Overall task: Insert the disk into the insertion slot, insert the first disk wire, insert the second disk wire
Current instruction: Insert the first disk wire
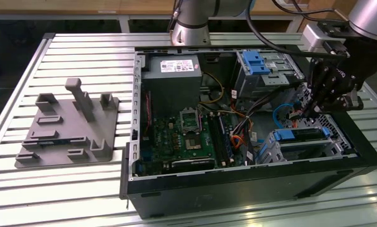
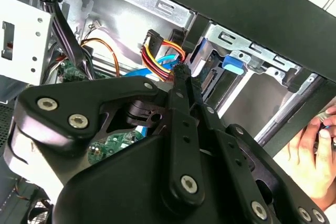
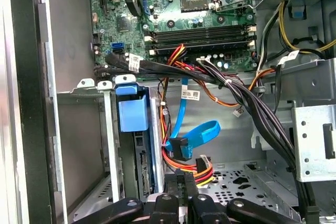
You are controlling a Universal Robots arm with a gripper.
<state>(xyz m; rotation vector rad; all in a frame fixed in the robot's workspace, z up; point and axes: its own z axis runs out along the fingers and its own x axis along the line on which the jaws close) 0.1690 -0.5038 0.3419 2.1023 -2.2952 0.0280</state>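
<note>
- Blue-framed silver disk (image 1: 302,134) sits in perforated silver cage slot (image 1: 311,150), exterior view lower right.
- Wire step, I judge: black gripper (image 3: 185,179) clamps red-yellow wire plug (image 3: 202,163).
- Plug needs squaring to disk socket.

Lower right in the exterior view, the disk (image 1: 305,134) is seated in the insertion slot (image 1: 309,151), a silver body flanked by bright blue carrier plastic inside the boxy perforated metal cage. In the first wrist view it shows edge-on, its blue tab (image 3: 131,113) sticking out and its port edge facing outward. Just beside it loops the blue data wire (image 3: 195,134), its plug hanging clear of the disk. The red, yellow and black power wire (image 3: 181,160) lies touching that plug.
</note>
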